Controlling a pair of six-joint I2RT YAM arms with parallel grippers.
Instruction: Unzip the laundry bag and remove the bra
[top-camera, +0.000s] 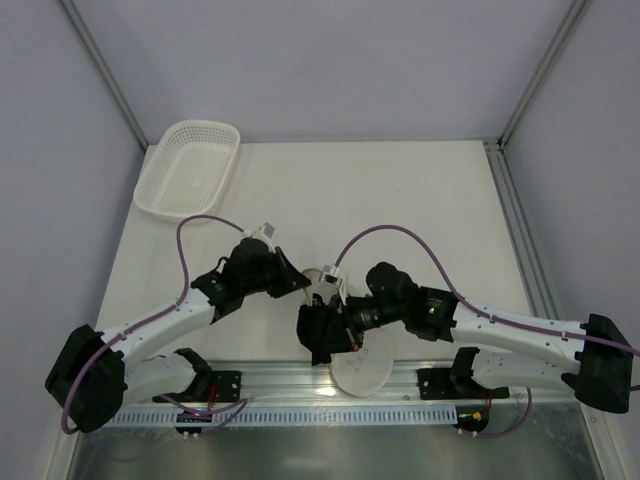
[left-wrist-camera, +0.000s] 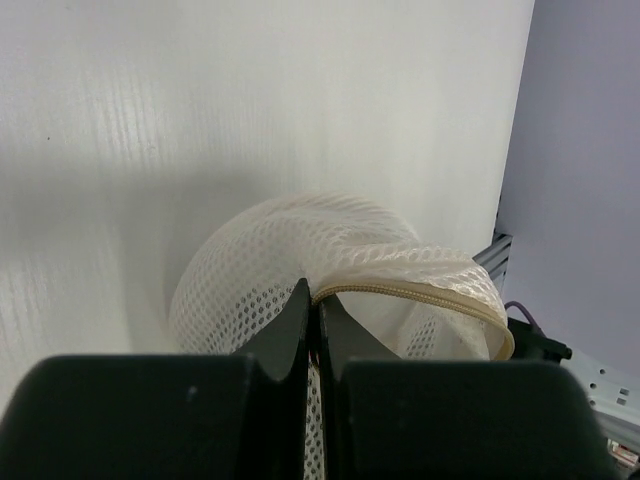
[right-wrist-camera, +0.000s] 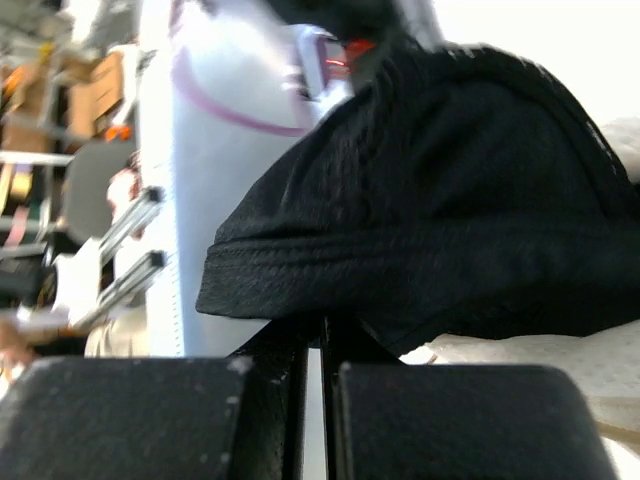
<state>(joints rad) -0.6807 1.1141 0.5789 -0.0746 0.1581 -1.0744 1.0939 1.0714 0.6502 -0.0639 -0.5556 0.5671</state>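
The laundry bag (left-wrist-camera: 300, 250) is a small pouch of white translucent mesh with a rounded form, and a tan zipper rim (left-wrist-camera: 410, 292) runs along its opened mouth. It lies at the middle of the near edge of the table (top-camera: 400, 200), between the two arms. One disc-like half hangs a little over this edge, onto the metal rail (top-camera: 300, 378) where the arm bases are bolted. The left end effector (left-wrist-camera: 315, 330) has its fingers pressed together on the mesh, just beside the zipper rim, on the side of the bag toward the left edge. The right end effector (right-wrist-camera: 318, 340) is pinching the lower hem of the black bra (right-wrist-camera: 430, 190). The bra is bunched over the white mesh, and I cannot tell if it is completely out of the bag. The two end effectors are near each other, with the bag and the bra between them. A white perforated basket (top-camera: 188, 168) stands at the far left corner, well apart from the bag. Between the bag and the far edge there is a wide stretch of bare table, also toward the right edge. Grey walls close the left, far and right sides.
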